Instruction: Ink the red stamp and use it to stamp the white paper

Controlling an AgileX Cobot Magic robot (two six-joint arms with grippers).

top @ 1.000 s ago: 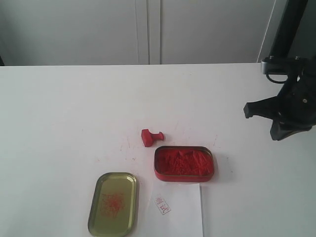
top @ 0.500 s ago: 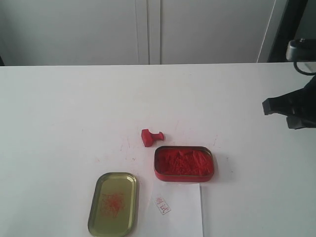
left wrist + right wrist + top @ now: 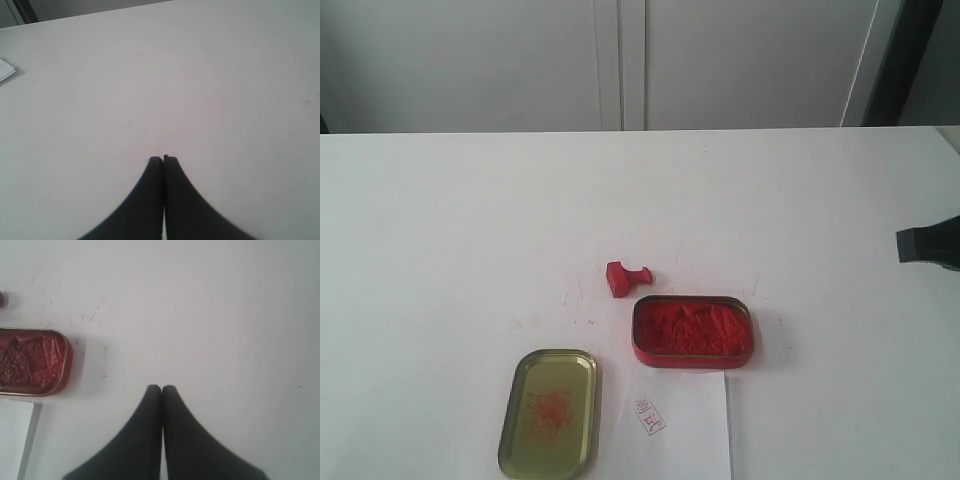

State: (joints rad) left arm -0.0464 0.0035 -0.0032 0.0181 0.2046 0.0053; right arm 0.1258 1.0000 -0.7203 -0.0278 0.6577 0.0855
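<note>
Right tool (image 3: 161, 388) farther right, nearly out

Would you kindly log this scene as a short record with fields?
stamp: red stamp lying on its side, next to the ink tin but not touching it
tin: open, red paste inside
paper: white paper, one red imprint
lid: gold lid, red-smeared, beside the paper
left end effector: shut, empty
right end effector: shut, empty
</note>
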